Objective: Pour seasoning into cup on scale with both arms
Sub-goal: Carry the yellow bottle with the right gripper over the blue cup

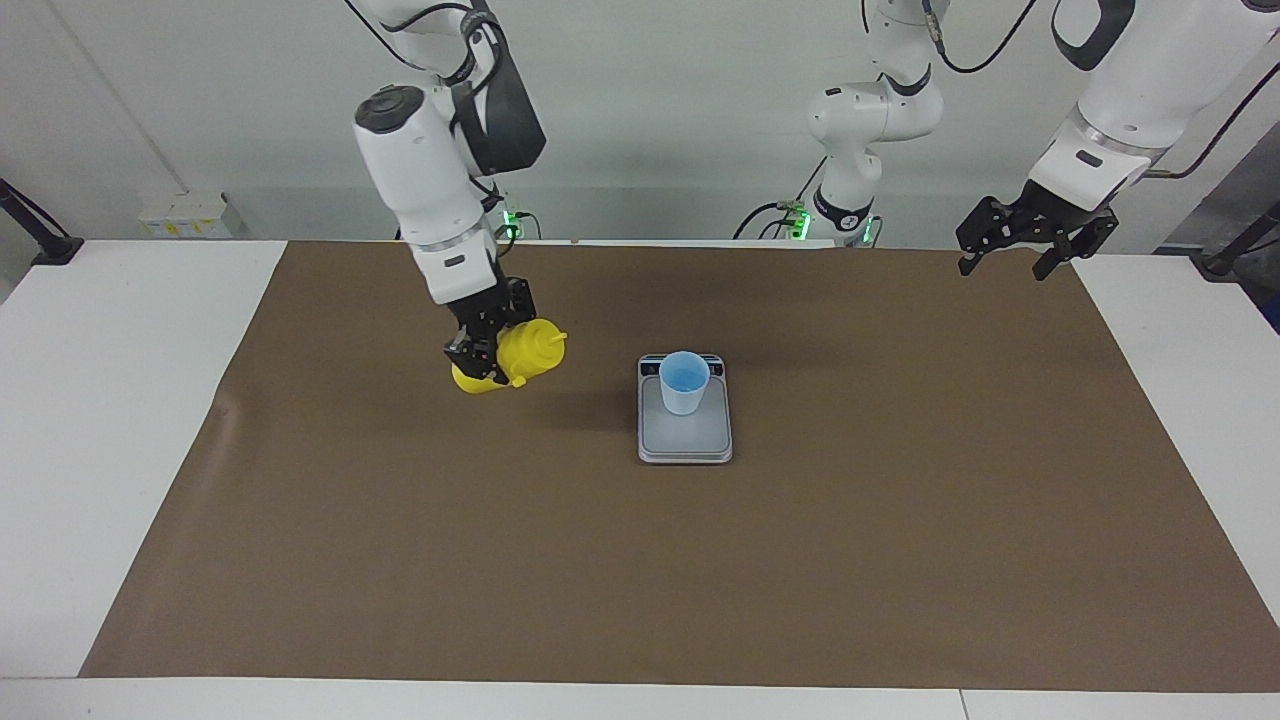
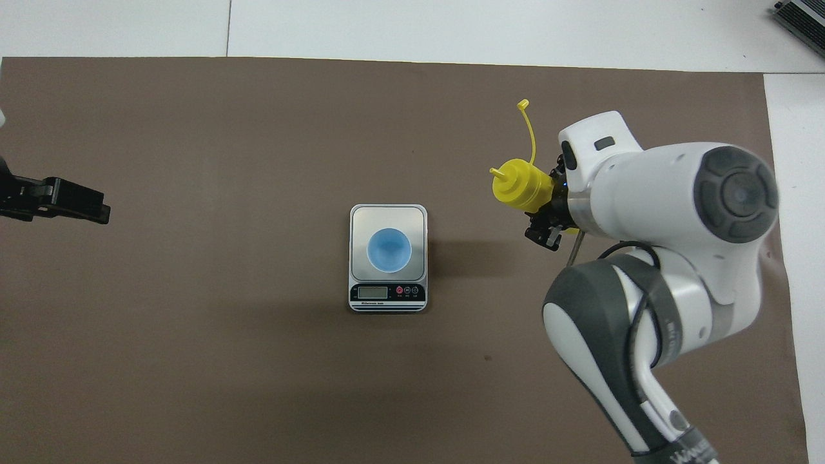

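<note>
- Facing view: a brown mat (image 1: 640,560) covers a white table. The right gripper (image 1: 488,345) is clamped around the body of a bright yellow squeeze bottle (image 1: 520,356), which is held in the air over the mat, toward the right arm's end of the table.
- The bottle is tipped onto its side, with its domed nozzle top pointed toward a small pale blue cup (image 1: 684,382). The cup stands upright on a flat silver-grey kitchen scale (image 1: 685,432) at the middle of the mat, well apart from the bottle.
- The left gripper (image 1: 1018,245) hangs in the air over the mat's edge at the left arm's end. Its fingers are spread wide and nothing is held; this arm waits.
- Risk, as a judgement: the bottle is already tilted while not yet over the cup, so seasoning could be spilled on the mat or the scale plate. The light cup could also be knocked over if the nozzle is brought in too low.
- Overhead view: the yellow bottle (image 2: 523,188) is seen beside the scale (image 2: 388,219), with its thin tethered cap strap (image 2: 530,129) hanging free and the cap off the nozzle. Much of the right gripper (image 2: 548,222) is hidden under the white wrist.
- The cup (image 2: 389,249) is seen as a blue circle on the scale's plate, beside the dark display strip, which faces the robots. Only the black tip of the left gripper (image 2: 84,206) shows at the frame's edge.
</note>
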Available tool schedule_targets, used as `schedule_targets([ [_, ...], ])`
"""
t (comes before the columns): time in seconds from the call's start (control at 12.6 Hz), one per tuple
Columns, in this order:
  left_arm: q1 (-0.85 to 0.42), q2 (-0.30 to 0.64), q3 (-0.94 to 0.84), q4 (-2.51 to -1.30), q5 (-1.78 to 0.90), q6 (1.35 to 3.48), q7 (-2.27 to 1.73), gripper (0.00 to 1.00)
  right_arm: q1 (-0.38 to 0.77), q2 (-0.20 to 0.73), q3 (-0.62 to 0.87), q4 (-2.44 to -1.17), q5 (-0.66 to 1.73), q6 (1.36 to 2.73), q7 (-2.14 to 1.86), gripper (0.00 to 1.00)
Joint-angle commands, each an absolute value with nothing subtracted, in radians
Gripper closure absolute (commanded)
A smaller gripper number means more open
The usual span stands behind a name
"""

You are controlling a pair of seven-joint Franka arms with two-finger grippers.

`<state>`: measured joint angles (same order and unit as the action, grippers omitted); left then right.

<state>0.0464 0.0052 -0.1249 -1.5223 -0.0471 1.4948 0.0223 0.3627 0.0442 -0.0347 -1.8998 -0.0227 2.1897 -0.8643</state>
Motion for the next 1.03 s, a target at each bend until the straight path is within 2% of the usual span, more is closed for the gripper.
schedule_targets([
  [0.0, 0.06, -0.017, -0.132, -1.545, -0.043, 1.486, 0.015, 0.0, 0.44, 0.061, -0.035, -1.884, -0.272, 2.188, -0.828, 1.0],
  [0.47, 0.06, -0.017, -0.132, -1.546, -0.043, 1.486, 0.017, 0.0, 0.578, 0.136, -0.035, -1.882, -0.567, 2.177, -0.785, 1.0],
  [0.95, 0.06, -0.017, -0.132, -1.545, -0.043, 1.486, 0.015, 0.0, 0.637, 0.17, -0.034, -1.882, -0.791, 2.154, -0.712, 1.0],
])
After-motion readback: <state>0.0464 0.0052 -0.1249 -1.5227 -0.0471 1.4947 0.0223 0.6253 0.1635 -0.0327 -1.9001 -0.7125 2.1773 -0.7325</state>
